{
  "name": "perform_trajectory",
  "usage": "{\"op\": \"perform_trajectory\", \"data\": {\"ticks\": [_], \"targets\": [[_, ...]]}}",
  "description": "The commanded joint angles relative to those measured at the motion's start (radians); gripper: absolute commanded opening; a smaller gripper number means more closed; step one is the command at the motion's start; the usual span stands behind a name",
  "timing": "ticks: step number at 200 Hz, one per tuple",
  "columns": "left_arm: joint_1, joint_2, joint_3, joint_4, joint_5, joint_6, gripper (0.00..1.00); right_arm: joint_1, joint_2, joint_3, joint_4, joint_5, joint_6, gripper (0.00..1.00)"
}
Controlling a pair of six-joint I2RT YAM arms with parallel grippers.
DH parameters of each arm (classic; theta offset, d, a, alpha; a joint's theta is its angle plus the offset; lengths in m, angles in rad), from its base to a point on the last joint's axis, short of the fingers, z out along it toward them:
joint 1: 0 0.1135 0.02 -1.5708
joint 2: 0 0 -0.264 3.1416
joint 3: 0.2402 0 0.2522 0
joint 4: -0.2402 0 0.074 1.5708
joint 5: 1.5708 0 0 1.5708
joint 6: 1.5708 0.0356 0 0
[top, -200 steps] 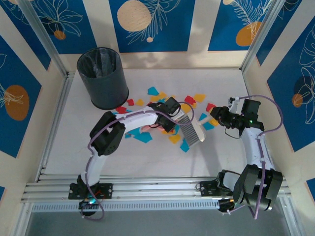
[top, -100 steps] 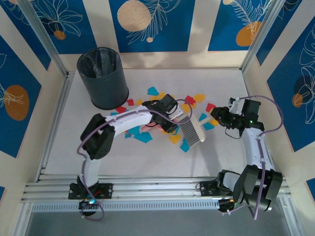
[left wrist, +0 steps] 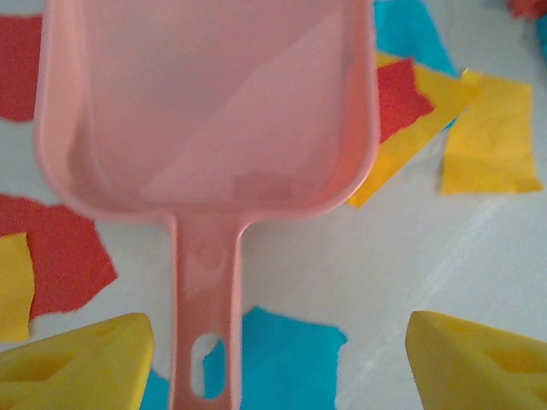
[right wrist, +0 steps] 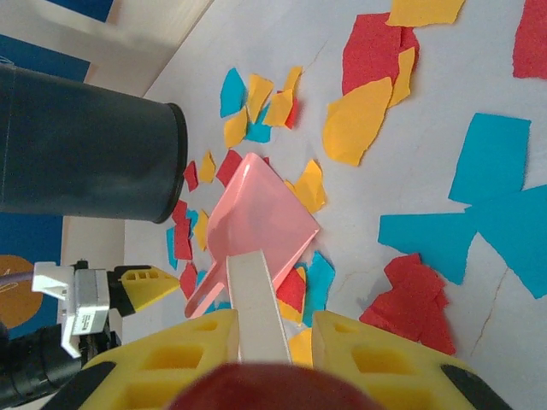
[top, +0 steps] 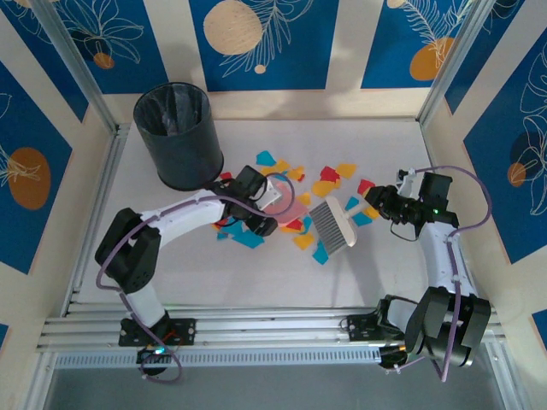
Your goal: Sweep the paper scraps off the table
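Table (top: 171, 265) bare nearside; left end effector (left wrist: 278, 359) spread astride dustpan handle (left wrist: 203, 282), right end effector (right wrist: 273, 342) pinches brush (top: 333, 224).

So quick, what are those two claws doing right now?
Left gripper: open, straddling the dustpan handle, not gripping it.
Right gripper: closed on the brush handle.

dustpan (left wrist: 205, 102): pink plastic, smooth, sl. gloss | paper scraps (left wrist: 489, 137): matt paper | table (left wrist: 402, 273): wht, matt
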Motion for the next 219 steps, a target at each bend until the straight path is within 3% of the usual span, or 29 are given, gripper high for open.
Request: {"op": "perform_trajectory", "data": {"ticks": [1,108,190,219], "targets": [[0.023,-0.038,-0.04,0.047,0.041,0.034,0.81,0.01,-0.012,-0.005,0.0,-0.021,0.0,0.0],[0.034,0.075,-0.038,0.094,-0.008,0.066,0.79,0.029,-0.008,-0.002,-0.003,-0.009,0.006,0.0],[0.034,0.15,-0.009,0.095,-0.033,0.083,0.66,0.031,0.002,-0.006,-0.001,-0.006,0.002,0.0],[0.034,0.157,-0.004,0.088,-0.03,0.087,0.53,0.032,0.004,-0.007,-0.002,-0.004,0.0,0.0]]}}
